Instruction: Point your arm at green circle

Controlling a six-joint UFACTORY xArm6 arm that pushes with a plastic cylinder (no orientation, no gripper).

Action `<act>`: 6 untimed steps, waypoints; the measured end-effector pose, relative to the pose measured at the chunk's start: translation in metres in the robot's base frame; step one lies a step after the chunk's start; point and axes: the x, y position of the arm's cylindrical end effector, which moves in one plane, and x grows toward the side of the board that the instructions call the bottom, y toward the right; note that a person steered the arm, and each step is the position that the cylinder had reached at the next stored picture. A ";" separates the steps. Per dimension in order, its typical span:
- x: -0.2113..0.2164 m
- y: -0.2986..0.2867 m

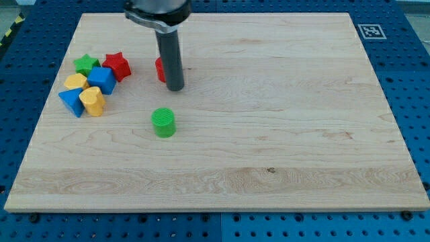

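While the rod stands upright, this is how things lie:
green circle (162,123): alone on the tabletop (282,121), left of centre, touching nothing.
my tip (175,88): near the green circle, toward the view's top and slightly right, apart from it.
fingers: the arm has none, only the rod.
red block (160,68): partly hidden behind the rod; shape unclear.
cluster at the view's left: green star (86,64), red star (117,65), blue cube (101,78), yellow block (75,82), blue triangle (70,101), yellow piece (93,101).

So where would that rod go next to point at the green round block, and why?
Probably a short slide toward the view's bottom and slightly left: my tip sits just above the green circle, apart from it, with bare board between them and a red block partly hidden behind the rod.
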 end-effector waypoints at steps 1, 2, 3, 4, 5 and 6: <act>0.016 0.061; 0.088 0.077; 0.158 0.064; 0.179 0.008; 0.141 -0.009; 0.081 -0.005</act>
